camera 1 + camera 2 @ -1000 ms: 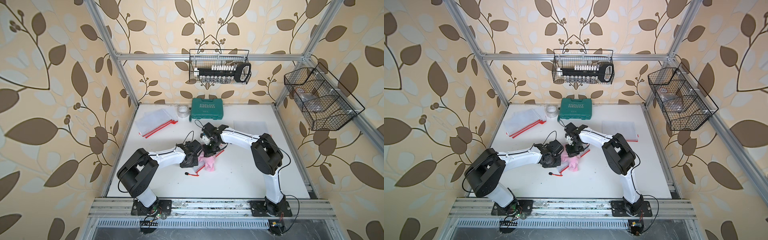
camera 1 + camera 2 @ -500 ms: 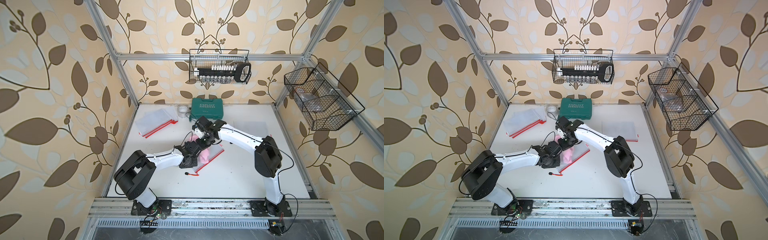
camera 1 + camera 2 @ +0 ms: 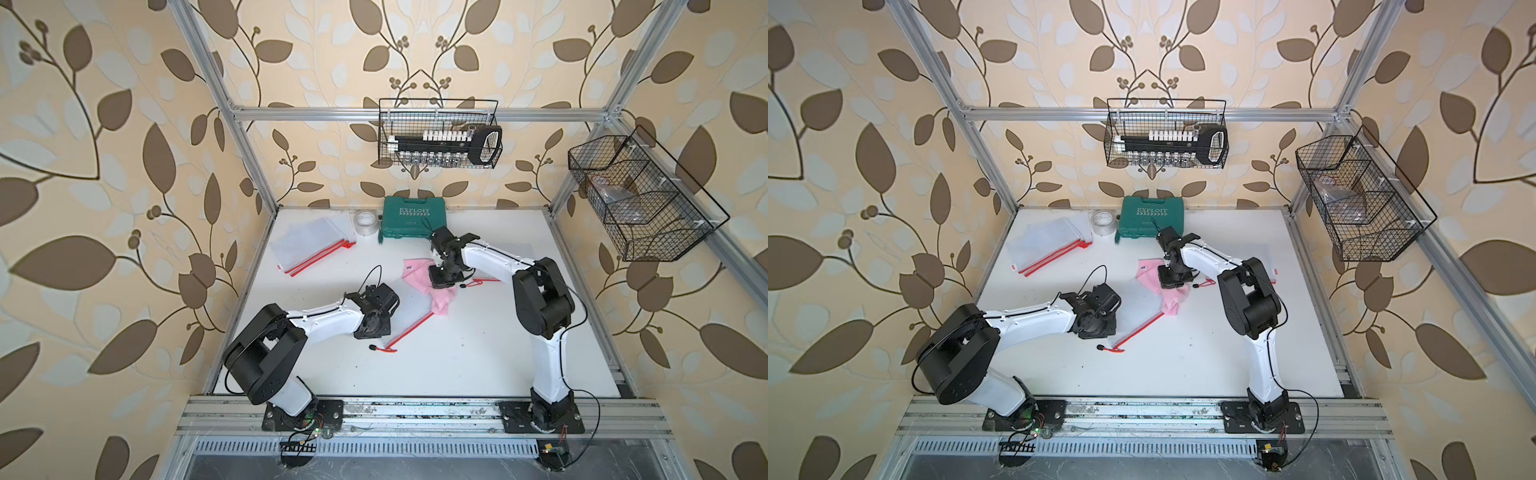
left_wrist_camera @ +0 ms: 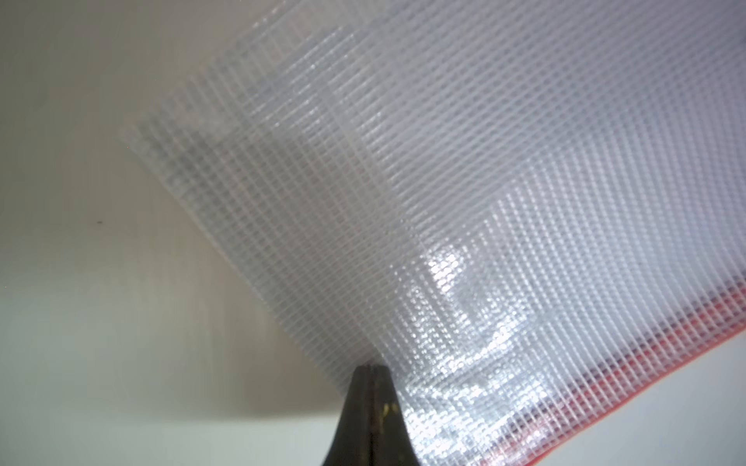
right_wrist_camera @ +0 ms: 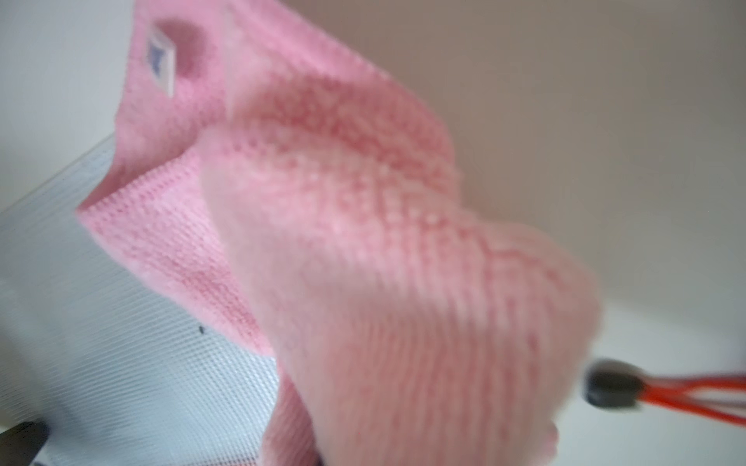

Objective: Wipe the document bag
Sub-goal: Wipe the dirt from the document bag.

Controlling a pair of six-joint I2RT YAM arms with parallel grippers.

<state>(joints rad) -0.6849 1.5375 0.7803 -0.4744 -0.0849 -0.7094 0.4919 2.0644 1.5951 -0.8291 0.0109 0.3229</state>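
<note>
Far-left corner of the desk (image 3: 478, 365): a stack of spare bags (image 3: 309, 245) is lying well apart from the work.

Left pincer (image 4: 369, 373): its tips are standing together and bearing down at the edge of the document bag (image 3: 409, 306). The bag is lying flat at the middle of the desk, its red zip edge facing the front. Whether any film is nipped between the tips cannot be told, so this is reading as a hold-down, not a lift.

Pink cloth (image 3: 419, 272): it is covering the bag's far end, and part of it is trailing onto bare desk.

Right pincer (image 3: 442, 283): it is clamping the cloth in a bunch and pointing down over the bag's far end.

Judgement: the wiping stroke itself appears to be in hand, with the bag pinned. The near half of the film is showing uncovered. The next move is calling for a drag of the cloth across that half under light, even pressure. It should be stopping short of the left pincer, which must be holding firm so the bag is not sliding with the cloth.
</note>
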